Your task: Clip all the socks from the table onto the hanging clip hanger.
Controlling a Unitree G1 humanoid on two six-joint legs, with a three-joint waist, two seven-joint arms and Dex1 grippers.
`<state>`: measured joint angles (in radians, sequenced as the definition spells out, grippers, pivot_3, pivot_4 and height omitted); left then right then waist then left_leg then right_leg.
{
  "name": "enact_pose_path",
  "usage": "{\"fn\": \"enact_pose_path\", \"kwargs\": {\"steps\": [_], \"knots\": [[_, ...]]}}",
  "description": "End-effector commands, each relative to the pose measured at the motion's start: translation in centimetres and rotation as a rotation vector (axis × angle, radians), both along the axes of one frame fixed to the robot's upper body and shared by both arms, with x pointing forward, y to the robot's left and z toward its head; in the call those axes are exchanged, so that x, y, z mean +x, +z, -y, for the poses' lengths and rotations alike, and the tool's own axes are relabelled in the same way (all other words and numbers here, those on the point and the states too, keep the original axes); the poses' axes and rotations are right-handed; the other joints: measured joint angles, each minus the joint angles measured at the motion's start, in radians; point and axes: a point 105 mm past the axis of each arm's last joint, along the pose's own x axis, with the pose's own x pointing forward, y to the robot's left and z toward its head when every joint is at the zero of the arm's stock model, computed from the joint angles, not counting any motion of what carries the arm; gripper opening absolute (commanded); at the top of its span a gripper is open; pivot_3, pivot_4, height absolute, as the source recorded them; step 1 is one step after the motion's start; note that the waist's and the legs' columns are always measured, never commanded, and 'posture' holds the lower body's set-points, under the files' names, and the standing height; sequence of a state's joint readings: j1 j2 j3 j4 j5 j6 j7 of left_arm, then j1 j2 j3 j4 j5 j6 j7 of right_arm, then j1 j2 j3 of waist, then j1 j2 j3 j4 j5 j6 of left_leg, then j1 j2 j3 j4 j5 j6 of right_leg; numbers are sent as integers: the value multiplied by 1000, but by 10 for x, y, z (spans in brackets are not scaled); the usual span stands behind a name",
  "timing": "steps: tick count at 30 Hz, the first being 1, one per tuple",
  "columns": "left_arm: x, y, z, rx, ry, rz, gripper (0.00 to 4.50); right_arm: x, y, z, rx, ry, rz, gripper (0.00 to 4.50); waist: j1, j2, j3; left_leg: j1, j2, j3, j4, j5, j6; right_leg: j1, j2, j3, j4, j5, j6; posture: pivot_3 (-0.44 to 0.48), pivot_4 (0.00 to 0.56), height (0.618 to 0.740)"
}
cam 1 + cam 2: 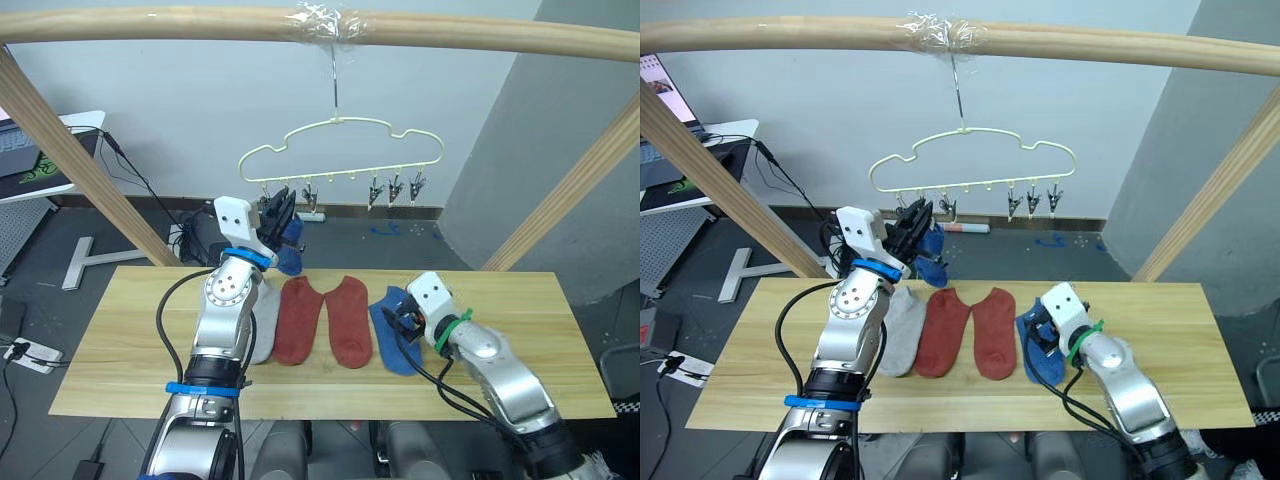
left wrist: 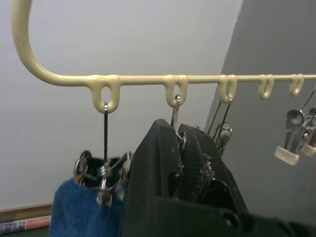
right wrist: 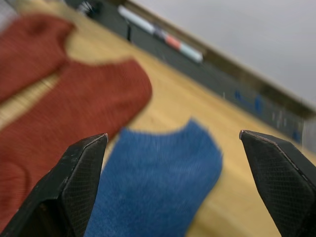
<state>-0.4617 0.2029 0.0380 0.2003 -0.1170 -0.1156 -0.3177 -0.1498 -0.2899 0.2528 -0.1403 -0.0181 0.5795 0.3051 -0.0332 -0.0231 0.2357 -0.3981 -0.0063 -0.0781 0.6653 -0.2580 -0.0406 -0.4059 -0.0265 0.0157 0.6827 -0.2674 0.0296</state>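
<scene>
The cream clip hanger (image 1: 340, 150) hangs by its hook from the top pole. My left gripper (image 1: 278, 215) is raised to its row of clips, fingers (image 2: 163, 148) shut on the second clip (image 2: 176, 106). A blue sock (image 2: 79, 212) hangs from the end clip (image 2: 104, 170) beside it. On the table (image 1: 520, 330) lie a light grey sock (image 1: 264, 320) partly behind my left arm, two rust red socks (image 1: 298, 320) (image 1: 348, 320) and another blue sock (image 1: 392, 338). My right gripper (image 3: 173, 134) stands open just over that blue sock (image 3: 158, 182).
A thick wooden pole frame (image 1: 200, 25) spans the top, with slanted poles at both sides (image 1: 70, 160) (image 1: 570, 190). Three free clips (image 1: 395, 188) hang at the hanger's right end. Cables and a power strip (image 1: 30, 355) lie on the floor at left.
</scene>
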Motion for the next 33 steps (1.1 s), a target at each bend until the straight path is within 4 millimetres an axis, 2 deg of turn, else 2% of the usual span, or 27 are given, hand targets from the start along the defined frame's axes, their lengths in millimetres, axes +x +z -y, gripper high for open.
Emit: {"fn": "enact_pose_path", "kwargs": {"steps": [1, 8, 10, 17, 21, 23, 28, 33], "knots": [[-4, 13, 0, -6, -12, 44, 76, 8, -7, -8, -6, -16, 3, 4500, 0, 0, 0, 0, 0, 0, 0, 0, 0, 0, 0, 0, 0, 0, 0, -36, 214, 720], [-5, 9, -5, 3, -11, 23, 76, 19, -27, -4, -17, -100, -39, 4500, 1, 0, 0, 0, 1, 0, 0, 1, 0, 0, 1, 0, 0, 1, 0, -31, 218, 720], [-6, 9, -5, 5, -13, 19, 76, 16, -35, -2, -16, -108, -71, 4143, 0, 0, 0, 0, 0, 0, 0, 0, 0, 0, 1, 0, 0, 1, 0, -30, 219, 720], [-7, 8, -8, -5, -42, -21, 76, 6, -44, -4, 8, -103, -112, 1978, 0, 0, 0, 0, 1, 0, -1, 1, 0, 0, 1, 0, 0, 1, 0, -30, 222, 720], [-9, 8, -11, -37, -92, -69, 76, 7, -35, -10, 26, -77, -80, 557, 0, 0, 0, 0, 1, 0, -1, 1, 0, 0, 1, 0, 0, 1, 0, -34, 224, 720], [-9, 9, -13, -43, -112, -88, 76, 10, -26, -14, 29, -53, -51, 0, -1, 0, 0, 0, 1, 0, -1, 1, 0, 0, 2, 0, 0, 1, 0, -36, 225, 720], [-8, 10, -20, -37, -120, -111, 76, 11, -16, -17, 29, -19, -11, 0, -2, 0, 0, 0, 2, 0, -1, 1, 0, 0, 3, 0, 0, 1, 0, -36, 225, 720], [-8, 8, -22, -34, -120, -122, 76, 6, 5, -24, 67, 38, 56, 0, -2, 0, 0, 0, 2, -1, -1, 1, 0, 0, 3, 1, 0, 1, 0, -31, 226, 720]]}}
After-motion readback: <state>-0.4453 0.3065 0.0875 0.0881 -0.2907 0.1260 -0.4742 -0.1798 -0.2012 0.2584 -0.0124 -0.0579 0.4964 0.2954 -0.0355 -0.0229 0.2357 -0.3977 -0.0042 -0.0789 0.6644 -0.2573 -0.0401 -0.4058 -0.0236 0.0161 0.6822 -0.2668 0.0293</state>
